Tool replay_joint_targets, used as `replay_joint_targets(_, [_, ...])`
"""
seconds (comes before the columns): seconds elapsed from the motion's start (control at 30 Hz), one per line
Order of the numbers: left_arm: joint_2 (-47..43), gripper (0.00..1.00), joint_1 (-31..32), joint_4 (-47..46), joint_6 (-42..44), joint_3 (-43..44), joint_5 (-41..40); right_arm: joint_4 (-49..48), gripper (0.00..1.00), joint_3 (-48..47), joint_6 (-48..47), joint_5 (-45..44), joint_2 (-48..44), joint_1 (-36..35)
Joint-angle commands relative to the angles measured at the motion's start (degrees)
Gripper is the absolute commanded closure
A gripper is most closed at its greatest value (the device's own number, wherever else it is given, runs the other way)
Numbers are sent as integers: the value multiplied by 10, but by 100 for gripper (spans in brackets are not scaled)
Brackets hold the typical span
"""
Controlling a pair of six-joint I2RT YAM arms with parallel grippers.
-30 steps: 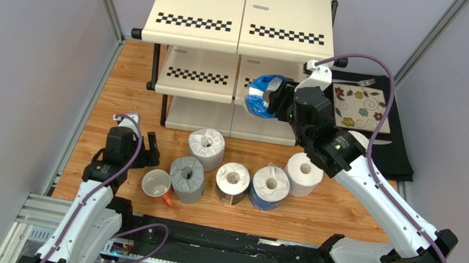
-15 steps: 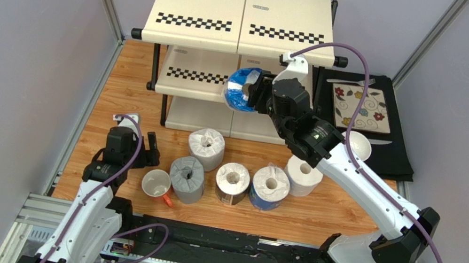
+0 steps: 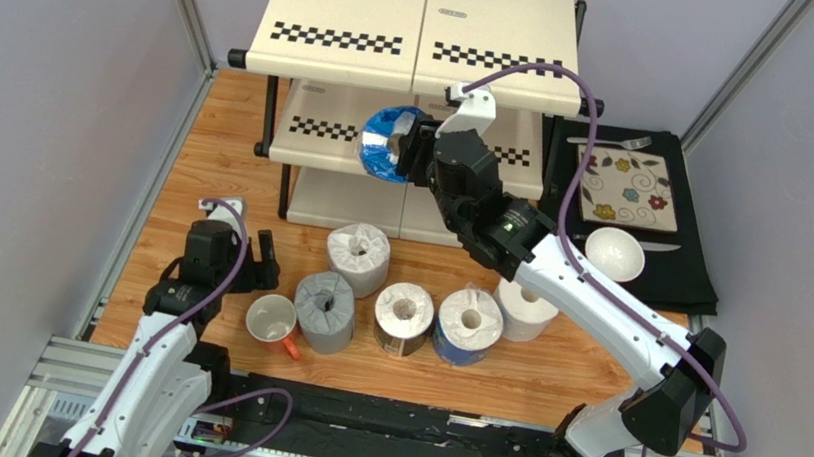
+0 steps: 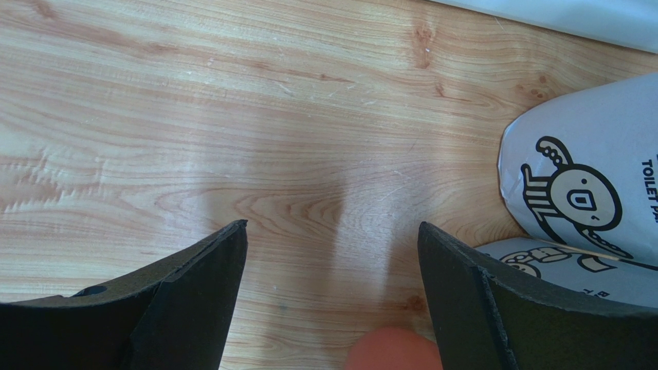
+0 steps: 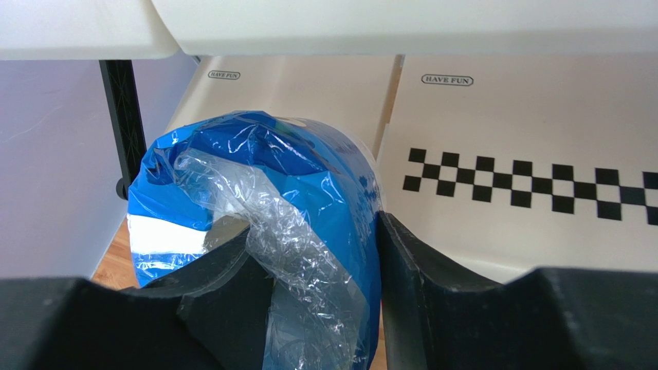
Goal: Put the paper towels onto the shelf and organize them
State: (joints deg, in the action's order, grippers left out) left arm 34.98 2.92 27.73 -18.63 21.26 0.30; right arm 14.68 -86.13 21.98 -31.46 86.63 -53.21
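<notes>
My right gripper [image 3: 403, 151] is shut on a blue-wrapped paper towel roll [image 3: 384, 141], held on its side in front of the shelf's [image 3: 343, 7] middle tier. In the right wrist view the roll [image 5: 309, 177] has its wall pinched between my fingers [image 5: 421, 270], left of the checkered middle panel [image 5: 540, 116]. On the table stand a white roll [image 3: 357, 255], a grey roll [image 3: 325, 308], a dark-wrapped roll [image 3: 403, 317], a blue-printed roll [image 3: 469, 325] and a second white roll [image 3: 527, 305], partly hidden behind my right arm. My left gripper [image 3: 246, 258] [image 4: 332, 231] hangs open over bare wood.
A white mug with an orange handle [image 3: 273, 322] stands beside the grey roll, just right of my left gripper. A black mat [image 3: 693, 258] with a floral tile [image 3: 627, 189] and a white bowl [image 3: 615, 254] lies right of the shelf. Grey walls close both sides.
My right arm has carried the blue roll leftward along the front of the middle tier, uncovering the white bowl. The left arm has not moved.
</notes>
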Motion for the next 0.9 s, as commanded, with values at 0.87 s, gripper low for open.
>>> replay_joint_targets(0.87, [-2, 11, 4, -4, 14, -3, 22, -236, 92, -40, -79, -100, 80, -23])
